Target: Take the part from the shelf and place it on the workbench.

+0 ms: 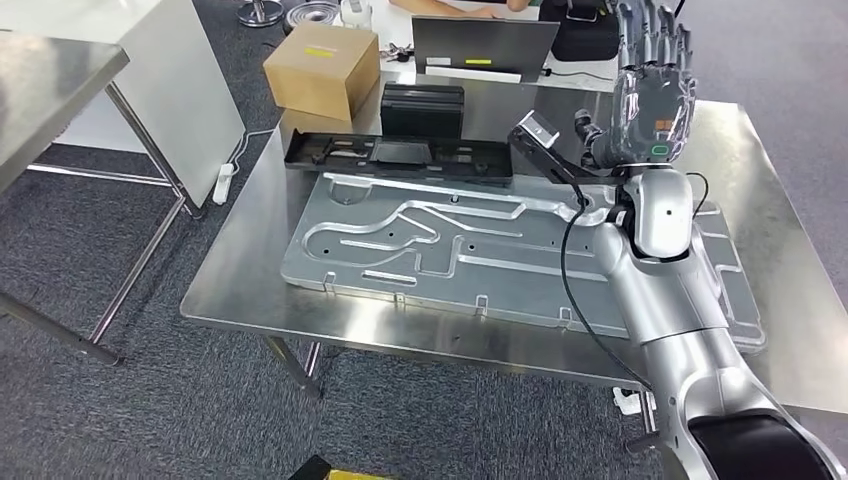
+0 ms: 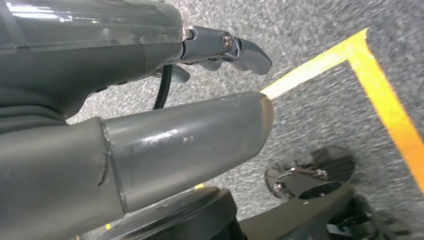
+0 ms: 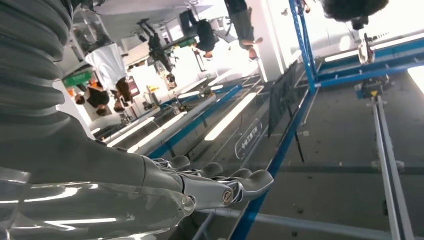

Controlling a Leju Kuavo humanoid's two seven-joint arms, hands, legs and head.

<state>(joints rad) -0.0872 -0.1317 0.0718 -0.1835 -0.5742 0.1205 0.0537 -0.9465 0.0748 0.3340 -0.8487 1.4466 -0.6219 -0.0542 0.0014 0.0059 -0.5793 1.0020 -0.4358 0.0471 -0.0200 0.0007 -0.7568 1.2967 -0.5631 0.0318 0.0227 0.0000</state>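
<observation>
R arm bent up over workbench [image 1: 250,290], right hand [image 1: 652,95] raised, fingers straight, holding nothing; left hand [image 2: 150,145] w/ fingers extended, empty

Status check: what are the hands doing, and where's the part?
Right hand raised, fingers apart, holding nothing. Left hand hanging over floor, empty. Black part and silver panel on workbench.

bright overhead light, glare on steel workbench [image 1: 520,330], blown-out, blurred wrist views
</observation>
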